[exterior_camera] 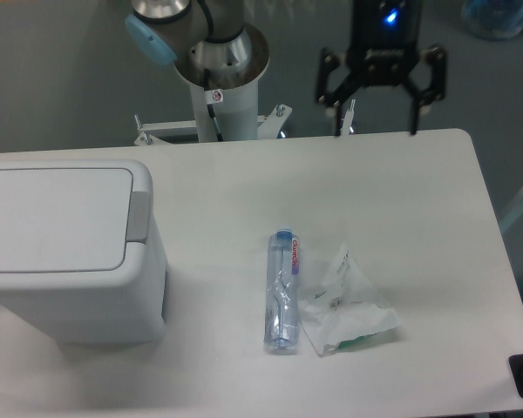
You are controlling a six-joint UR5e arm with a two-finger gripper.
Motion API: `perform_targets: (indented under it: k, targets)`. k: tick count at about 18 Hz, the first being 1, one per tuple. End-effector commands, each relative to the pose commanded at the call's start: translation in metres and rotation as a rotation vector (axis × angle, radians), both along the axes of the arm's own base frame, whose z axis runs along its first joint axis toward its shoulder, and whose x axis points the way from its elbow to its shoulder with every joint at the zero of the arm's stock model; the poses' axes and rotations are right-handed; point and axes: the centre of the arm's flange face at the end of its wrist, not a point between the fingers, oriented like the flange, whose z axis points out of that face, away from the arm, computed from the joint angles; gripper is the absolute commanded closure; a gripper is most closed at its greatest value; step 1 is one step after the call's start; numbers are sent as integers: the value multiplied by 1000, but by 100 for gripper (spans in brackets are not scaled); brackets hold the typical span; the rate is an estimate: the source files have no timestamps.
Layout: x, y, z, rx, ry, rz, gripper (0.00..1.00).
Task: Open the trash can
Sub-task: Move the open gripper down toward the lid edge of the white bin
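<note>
The trash can (70,261) is a large boxy white bin at the left of the table. Its flat white lid (57,218) is down and closed. A small grey push tab (139,215) sits at the lid's right edge. My gripper (376,122) hangs at the table's far edge, well right of the bin and above the surface. Its two black fingers are spread apart with nothing between them.
A clear plastic bottle (281,290) with a blue cap lies on the table right of the bin. A crumpled white wrapper (344,305) lies beside it. The arm's white base post (220,96) stands at the table's back edge.
</note>
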Motion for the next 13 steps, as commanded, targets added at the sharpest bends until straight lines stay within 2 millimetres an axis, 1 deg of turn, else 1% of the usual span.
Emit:
perform_targets:
  k: [1,3,4,6,11,12,13]
  targets:
    - [6,7,-3,3,2,-14,0]
    - [11,14,-9,7,-13,-9,0]
    - [20,25,-14,10,-31,-13,0]
    - [31,44,-22,18,-54,-11,0]
    - [56,76,-34,32,-95,-15,0]
    - [65,92,-39,53,-110,1,0]
    - [69,98,-41,63,-119,8,0]
